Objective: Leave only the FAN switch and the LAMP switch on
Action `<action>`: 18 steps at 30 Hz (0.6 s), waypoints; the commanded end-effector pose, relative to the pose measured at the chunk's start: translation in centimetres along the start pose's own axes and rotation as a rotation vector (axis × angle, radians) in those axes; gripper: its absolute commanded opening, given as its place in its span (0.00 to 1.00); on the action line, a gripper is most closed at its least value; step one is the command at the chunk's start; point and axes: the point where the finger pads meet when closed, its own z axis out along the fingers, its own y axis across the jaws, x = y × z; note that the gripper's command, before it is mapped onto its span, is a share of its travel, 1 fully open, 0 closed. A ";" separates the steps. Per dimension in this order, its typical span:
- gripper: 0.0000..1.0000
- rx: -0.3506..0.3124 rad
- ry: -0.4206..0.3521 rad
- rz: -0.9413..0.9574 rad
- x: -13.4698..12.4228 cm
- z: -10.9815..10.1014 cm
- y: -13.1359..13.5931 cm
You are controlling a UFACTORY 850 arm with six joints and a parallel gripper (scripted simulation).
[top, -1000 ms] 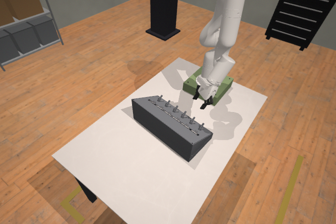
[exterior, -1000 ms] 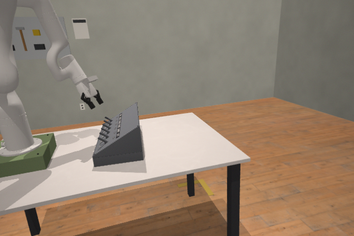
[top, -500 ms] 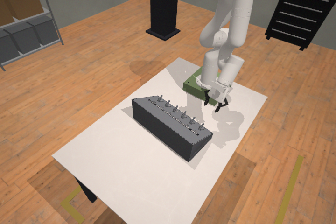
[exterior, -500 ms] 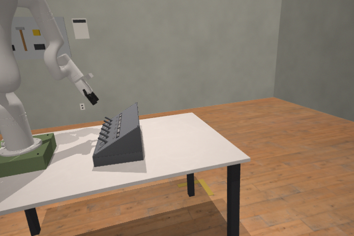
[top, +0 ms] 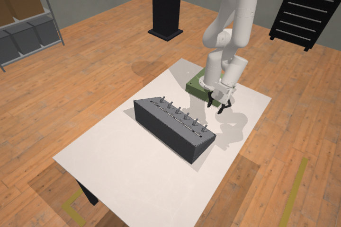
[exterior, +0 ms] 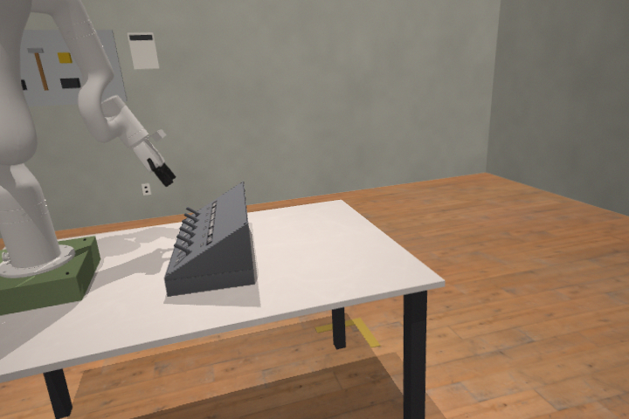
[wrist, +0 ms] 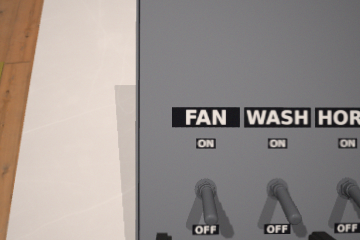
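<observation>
The dark grey sloped console [top: 176,134] [exterior: 216,262] [wrist: 263,50] stands on the white table [top: 122,173] [exterior: 325,247] [wrist: 78,150] with a row of several toggle switches. The wrist view shows its end with the FAN switch [wrist: 207,202] [top: 204,128], the WASH switch [wrist: 284,200] and the HORN switch [wrist: 355,197]. All three levers lean toward OFF. The LAMP label and the other switches are outside the wrist view. My gripper [top: 216,106] [exterior: 164,174] [wrist: 240,237] is open and empty. It hangs in the air above and behind the FAN end, apart from the levers.
The arm's green base block [top: 195,89] [exterior: 38,286] sits on the table behind the console. The table edge runs close to the FAN end, with wooden floor beyond. A shelf, a black pillar and a black rack stand far off.
</observation>
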 end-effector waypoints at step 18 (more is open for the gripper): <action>0.77 0.001 0.001 0.000 0.1 0.0 0.2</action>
